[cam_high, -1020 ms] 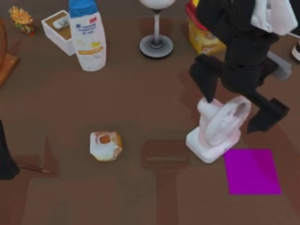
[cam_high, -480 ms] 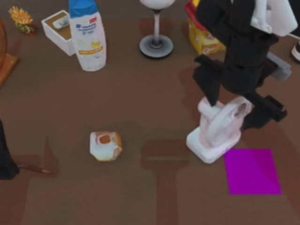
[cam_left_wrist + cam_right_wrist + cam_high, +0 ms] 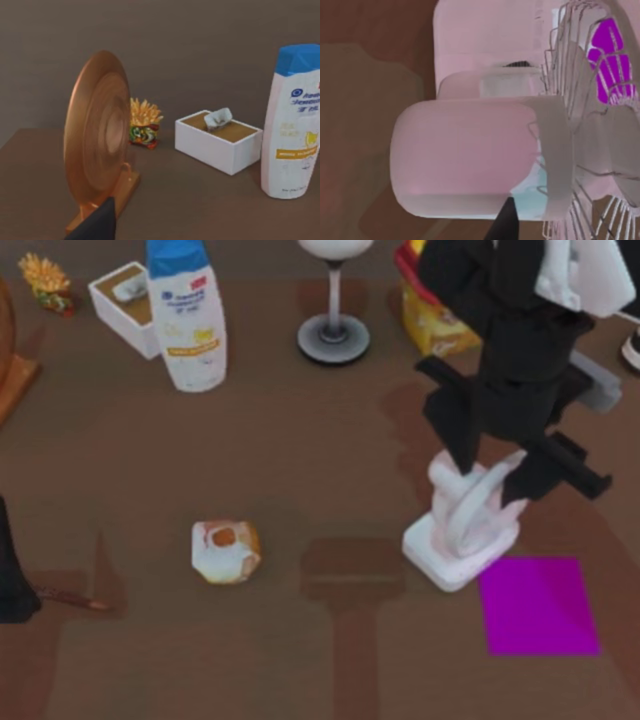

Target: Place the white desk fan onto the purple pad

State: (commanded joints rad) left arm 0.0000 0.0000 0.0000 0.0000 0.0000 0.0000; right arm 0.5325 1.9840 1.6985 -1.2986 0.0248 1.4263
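Observation:
The white desk fan (image 3: 447,552) stands on the brown table just left of the purple pad (image 3: 540,605), its base off the pad. My right gripper (image 3: 492,478) comes down from above, one black finger on each side of the fan's motor housing and grille, shut on them. The right wrist view is filled by the fan's housing (image 3: 465,150), with the purple pad (image 3: 611,60) showing through the grille and one dark fingertip (image 3: 506,220) against the housing. My left arm (image 3: 10,580) stays parked at the table's left edge, one finger (image 3: 97,222) showing far to the side.
A white-and-orange packet (image 3: 226,550) lies mid-table. Along the back stand a shampoo bottle (image 3: 187,315), a white tissue box (image 3: 125,305), a glass on a stem (image 3: 333,335), a yellow container (image 3: 435,325) and a fries toy (image 3: 45,282). A copper plate on a stand (image 3: 97,135) is far left.
The right gripper's fingers have drawn in from a wide spread until they press the fan's top. The fan has straightened a little. The left arm has not moved.

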